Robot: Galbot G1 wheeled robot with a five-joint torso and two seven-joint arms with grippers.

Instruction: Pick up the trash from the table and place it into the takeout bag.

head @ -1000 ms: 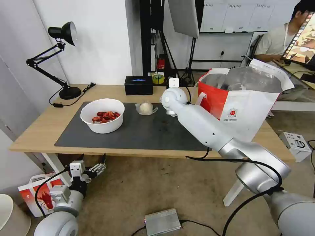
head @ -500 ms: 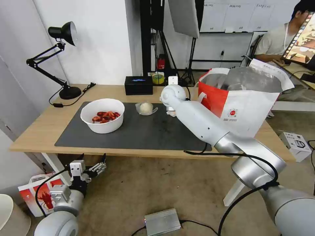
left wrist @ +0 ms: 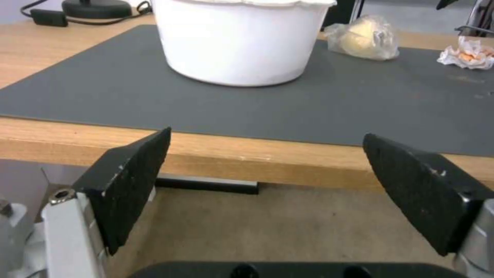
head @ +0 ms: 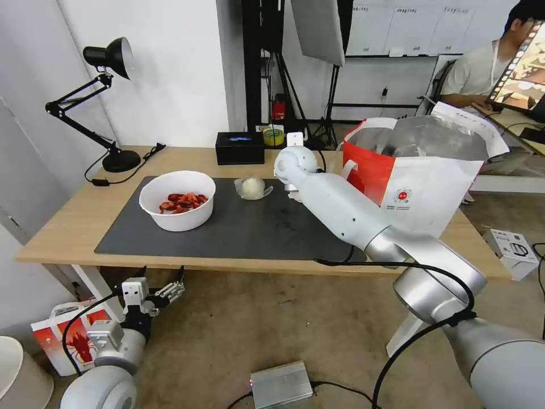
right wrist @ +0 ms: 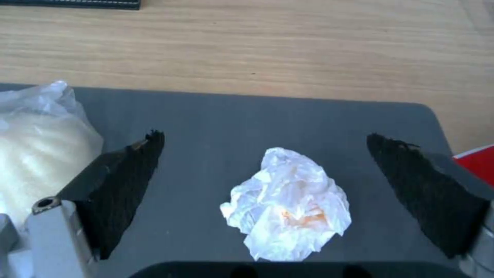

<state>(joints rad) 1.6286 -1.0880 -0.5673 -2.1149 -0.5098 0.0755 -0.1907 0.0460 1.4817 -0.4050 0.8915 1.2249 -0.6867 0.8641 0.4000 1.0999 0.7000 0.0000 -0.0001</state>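
Note:
On the dark mat (head: 255,230) of the table (head: 62,230) stands a white bowl (head: 177,200) (left wrist: 242,38) with red crayfish shells. Near it lies a clear plastic wad (head: 252,187) (left wrist: 364,38) (right wrist: 36,146). My right gripper (right wrist: 265,137) hangs open just above the mat, its two black fingers on either side of a crumpled white tissue (right wrist: 288,210) (left wrist: 466,54) with orange stains. The white-and-red takeout bag (head: 420,176) stands open at the table's right end. My left gripper (head: 162,278) (left wrist: 266,134) waits open and empty in front of the table's front edge.
A black desk lamp (head: 108,102) stands at the back left, a black tissue box (head: 240,147) and a tape roll (head: 273,136) at the back middle. On the floor are a small crayfish-print bag (head: 62,335), a silver box (head: 281,383) and a white box (head: 514,250).
My right arm has reached a little farther back and left over the mat, bringing its wrist over the tissue. The left arm has stayed where it was.

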